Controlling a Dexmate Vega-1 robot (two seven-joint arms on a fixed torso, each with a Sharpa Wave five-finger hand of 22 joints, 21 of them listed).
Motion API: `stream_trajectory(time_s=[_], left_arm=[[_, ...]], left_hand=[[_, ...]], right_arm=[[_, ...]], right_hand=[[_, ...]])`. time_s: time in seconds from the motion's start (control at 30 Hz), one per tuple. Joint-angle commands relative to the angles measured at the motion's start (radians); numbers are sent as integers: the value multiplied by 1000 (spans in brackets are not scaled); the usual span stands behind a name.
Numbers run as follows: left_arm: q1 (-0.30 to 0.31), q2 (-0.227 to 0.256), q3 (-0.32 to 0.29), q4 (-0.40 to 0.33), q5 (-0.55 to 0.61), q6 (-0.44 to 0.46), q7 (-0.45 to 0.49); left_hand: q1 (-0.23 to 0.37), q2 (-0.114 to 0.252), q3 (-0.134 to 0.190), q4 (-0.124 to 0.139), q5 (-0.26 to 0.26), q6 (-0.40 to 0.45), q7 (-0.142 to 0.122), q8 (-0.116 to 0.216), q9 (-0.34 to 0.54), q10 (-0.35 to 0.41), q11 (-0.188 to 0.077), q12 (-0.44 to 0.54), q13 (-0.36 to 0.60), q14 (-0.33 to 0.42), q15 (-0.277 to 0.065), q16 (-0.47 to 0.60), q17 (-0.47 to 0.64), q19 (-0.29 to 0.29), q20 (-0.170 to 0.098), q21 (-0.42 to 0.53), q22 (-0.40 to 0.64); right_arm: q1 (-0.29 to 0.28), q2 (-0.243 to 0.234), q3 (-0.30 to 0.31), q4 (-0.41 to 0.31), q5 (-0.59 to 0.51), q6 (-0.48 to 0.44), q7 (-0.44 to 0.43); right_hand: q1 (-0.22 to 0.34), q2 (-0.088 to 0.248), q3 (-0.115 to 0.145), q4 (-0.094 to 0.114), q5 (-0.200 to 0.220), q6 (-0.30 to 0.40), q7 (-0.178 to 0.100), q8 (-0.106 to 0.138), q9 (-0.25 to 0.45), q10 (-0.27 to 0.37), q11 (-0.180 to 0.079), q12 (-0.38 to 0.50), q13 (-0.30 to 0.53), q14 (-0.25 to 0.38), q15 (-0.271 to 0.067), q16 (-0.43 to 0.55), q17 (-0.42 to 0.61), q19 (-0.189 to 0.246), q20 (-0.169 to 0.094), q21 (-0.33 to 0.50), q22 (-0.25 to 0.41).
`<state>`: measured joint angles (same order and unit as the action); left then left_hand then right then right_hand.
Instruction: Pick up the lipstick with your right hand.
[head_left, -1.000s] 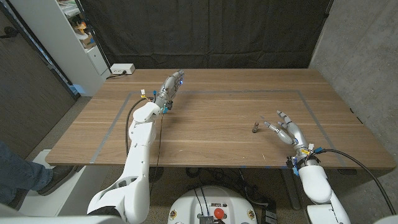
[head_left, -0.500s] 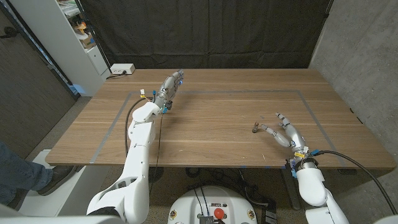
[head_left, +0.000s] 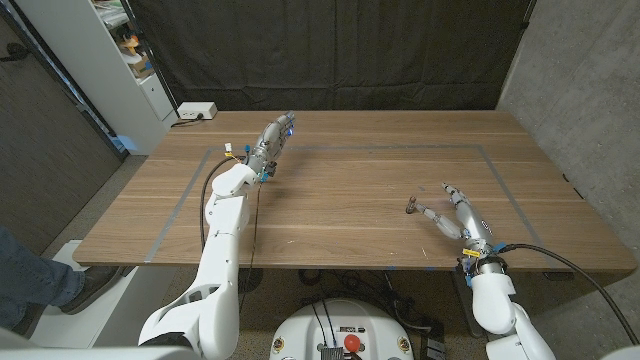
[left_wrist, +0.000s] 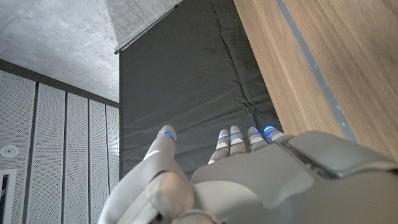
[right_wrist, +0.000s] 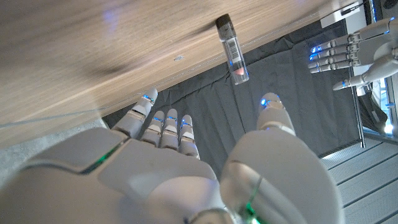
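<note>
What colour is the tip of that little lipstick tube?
Reddish pink, on a clear tube, the lipstick; the right wrist view shows it best.

I've brought my right hand (head_left: 455, 212) in closer to the lipstick (head_left: 410, 207), fingers narrowed and reaching toward it.

A: Where is the right robot hand (head_left: 457, 210)?

B: Over the tabletop (head_left: 370, 190) near its front edge, towards the right end. The forearm rises from below that edge. Its fingers (right_wrist: 166, 124) are straight and spread apart from the thumb, gripping nothing.

A: And the left robot hand (head_left: 274, 138)?

B: Out over the far left part of the tabletop, arm stretched long, fingers (left_wrist: 237, 138) straight and close together, empty too.
</note>
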<state>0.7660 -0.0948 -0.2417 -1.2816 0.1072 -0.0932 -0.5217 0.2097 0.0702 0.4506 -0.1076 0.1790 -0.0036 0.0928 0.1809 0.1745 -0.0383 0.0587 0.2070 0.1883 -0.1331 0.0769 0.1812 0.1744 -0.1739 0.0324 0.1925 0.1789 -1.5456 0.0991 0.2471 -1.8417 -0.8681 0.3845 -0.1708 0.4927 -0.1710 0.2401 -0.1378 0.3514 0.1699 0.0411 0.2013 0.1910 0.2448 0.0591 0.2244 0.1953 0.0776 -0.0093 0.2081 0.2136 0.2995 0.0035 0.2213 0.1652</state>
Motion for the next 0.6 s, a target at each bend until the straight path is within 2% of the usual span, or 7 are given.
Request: stream_trajectory(time_s=[0.03,0.6], left_arm=[[-6,6,-3,2,1,4,-1],[-34,15,-9,46,-2,-9,-10]], left_hand=[[0,10,3,-5,-2,8,-1,6,4,2,1,3,6,-5,-7,3,4,-14,6,6,3],[0,10,2,-5,-2,8,-1,6,4,2,1,3,6,-5,-6,3,4,-16,6,6,3]], right_arm=[[2,-16,-29,31,-33,-23,-78],[-5,-45,-95,41,-131,-99,-189]], right_hand=[[-4,1,-6,2,8,12,-2,5,-1,-2,0,-4,-1,10,0,6,0,7,2,-5,5],[-1,0,-21,1,21,33,-6,10,-1,-4,0,-9,-1,16,4,7,-2,11,5,-10,5]])
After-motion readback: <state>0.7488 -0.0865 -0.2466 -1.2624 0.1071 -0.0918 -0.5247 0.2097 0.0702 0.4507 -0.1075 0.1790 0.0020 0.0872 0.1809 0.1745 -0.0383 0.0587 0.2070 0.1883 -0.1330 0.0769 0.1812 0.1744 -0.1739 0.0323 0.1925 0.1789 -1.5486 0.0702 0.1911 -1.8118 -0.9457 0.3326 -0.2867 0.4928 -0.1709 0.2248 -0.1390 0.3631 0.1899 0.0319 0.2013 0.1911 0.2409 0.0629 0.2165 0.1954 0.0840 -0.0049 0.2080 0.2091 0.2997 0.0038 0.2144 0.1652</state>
